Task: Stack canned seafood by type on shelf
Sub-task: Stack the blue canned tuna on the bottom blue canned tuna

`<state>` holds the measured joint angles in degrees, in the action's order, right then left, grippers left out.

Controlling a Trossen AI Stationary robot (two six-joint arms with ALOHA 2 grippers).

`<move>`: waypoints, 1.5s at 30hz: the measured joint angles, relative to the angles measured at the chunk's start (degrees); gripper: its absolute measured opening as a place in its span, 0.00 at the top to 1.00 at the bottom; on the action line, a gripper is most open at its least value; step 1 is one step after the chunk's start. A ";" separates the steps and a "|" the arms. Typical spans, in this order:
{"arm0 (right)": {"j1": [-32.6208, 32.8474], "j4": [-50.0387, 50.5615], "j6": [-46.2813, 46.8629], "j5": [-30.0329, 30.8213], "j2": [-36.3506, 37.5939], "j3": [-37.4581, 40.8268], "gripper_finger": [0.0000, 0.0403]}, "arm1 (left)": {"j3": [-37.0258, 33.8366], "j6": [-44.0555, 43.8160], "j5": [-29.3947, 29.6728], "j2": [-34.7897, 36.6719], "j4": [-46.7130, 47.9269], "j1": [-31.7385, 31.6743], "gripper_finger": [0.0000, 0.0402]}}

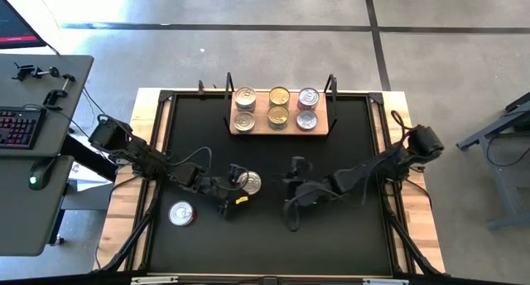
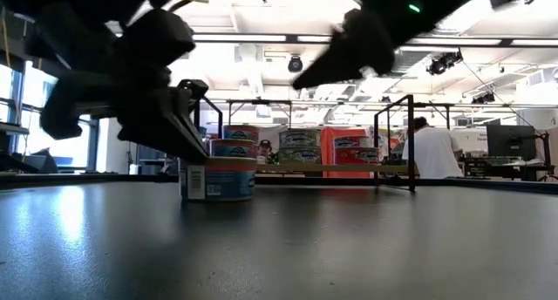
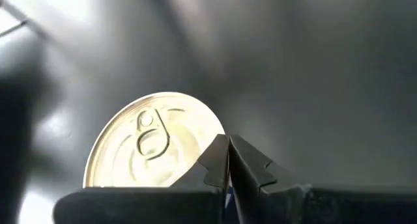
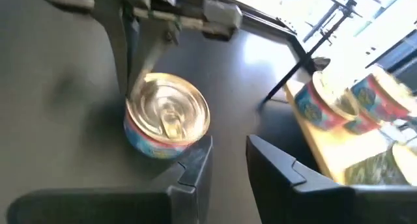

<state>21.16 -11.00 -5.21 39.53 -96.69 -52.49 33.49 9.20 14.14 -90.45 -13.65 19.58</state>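
The left hand (image 1: 234,188) is sitting low over the black mat on the bench (image 1: 124,210), with its fingers (image 3: 228,162) pressed together and gripping nothing, just beside a silver-lidded tin (image 1: 248,182). The right hand (image 1: 296,171) is waiting near that tin, its fingers slightly apart and empty. Another tin (image 1: 181,213) is lying alone near the left arm. Several tins are standing in two rows on the shelf (image 1: 281,129) at the far side.
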 joint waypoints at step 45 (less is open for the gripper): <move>-11.40 5.18 -19.70 -19.01 -21.67 -20.83 0.30 | -31.46 -12.86 -14.05 1.62 -59.15 -14.45 1.00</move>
<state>9.75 -5.82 -24.91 20.53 -118.36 -73.31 2.03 -3.67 0.09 -88.84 -72.81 5.12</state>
